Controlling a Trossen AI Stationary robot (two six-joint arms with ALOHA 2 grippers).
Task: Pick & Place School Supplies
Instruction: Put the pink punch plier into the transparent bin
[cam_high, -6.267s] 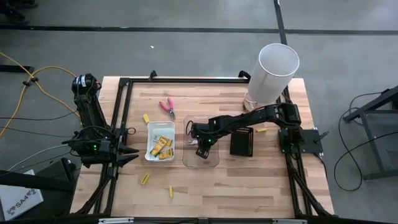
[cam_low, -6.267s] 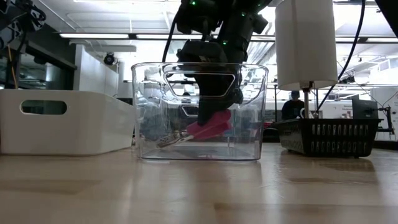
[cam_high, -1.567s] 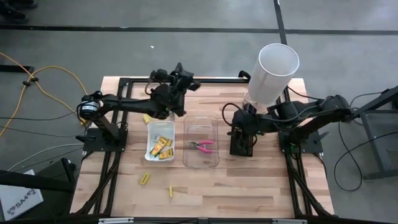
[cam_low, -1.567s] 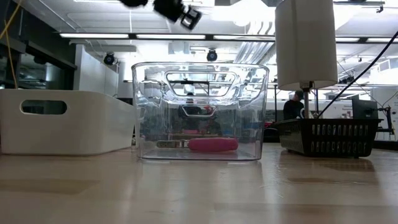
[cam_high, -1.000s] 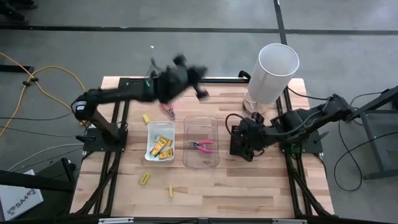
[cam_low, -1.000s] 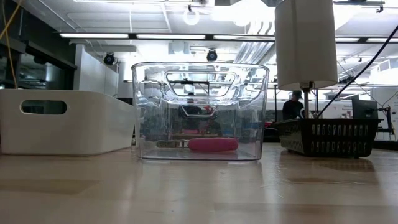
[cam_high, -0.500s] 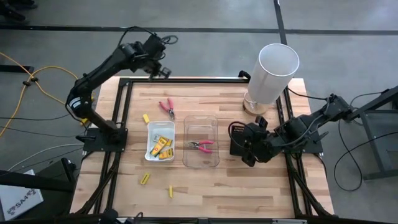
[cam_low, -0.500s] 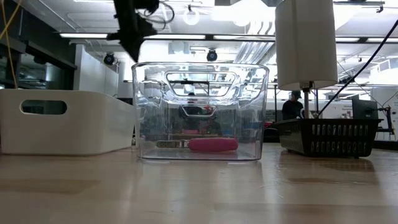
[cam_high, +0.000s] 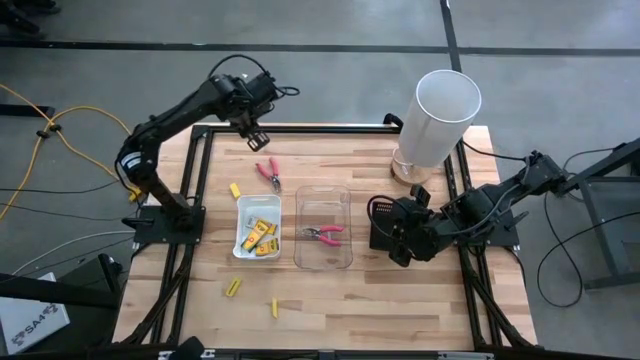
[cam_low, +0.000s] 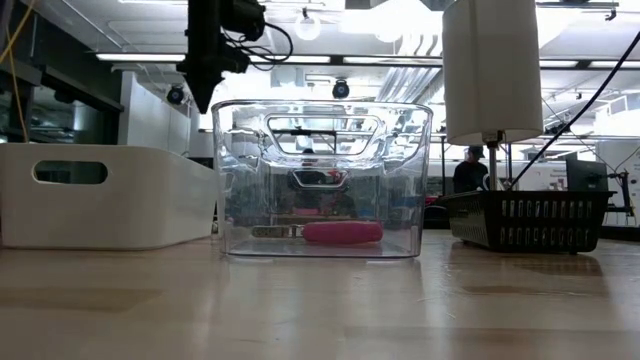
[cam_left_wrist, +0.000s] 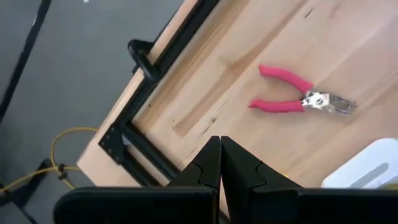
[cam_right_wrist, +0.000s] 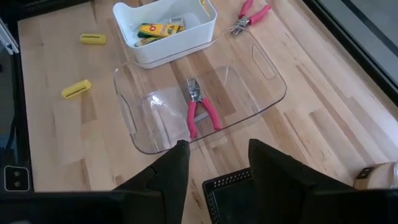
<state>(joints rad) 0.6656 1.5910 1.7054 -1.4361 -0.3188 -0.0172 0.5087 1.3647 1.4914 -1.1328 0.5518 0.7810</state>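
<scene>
The clear tray (cam_high: 324, 226) holds one pink-handled pliers (cam_high: 325, 233); the white tray (cam_high: 257, 226) holds yellow boxes (cam_high: 260, 232). Second pliers (cam_high: 268, 172) lie on the tabletop (cam_high: 330, 160). Left pincer (cam_high: 254, 136) clenched empty; right pincer (cam_high: 396, 240) released.

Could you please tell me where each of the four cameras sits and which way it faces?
High view: overhead, straight down on the wooden table; both arms show.
Low view: table height, level through the clear plastic tray; left hand overhead.
Left wrist view: above the table's corner; shut left hand, loose pink-handled pliers.
Right wrist view: open right hand, facing the tray.
Shared: second pink-handled pliers in the tray, in high, low and right wrist views.
</scene>
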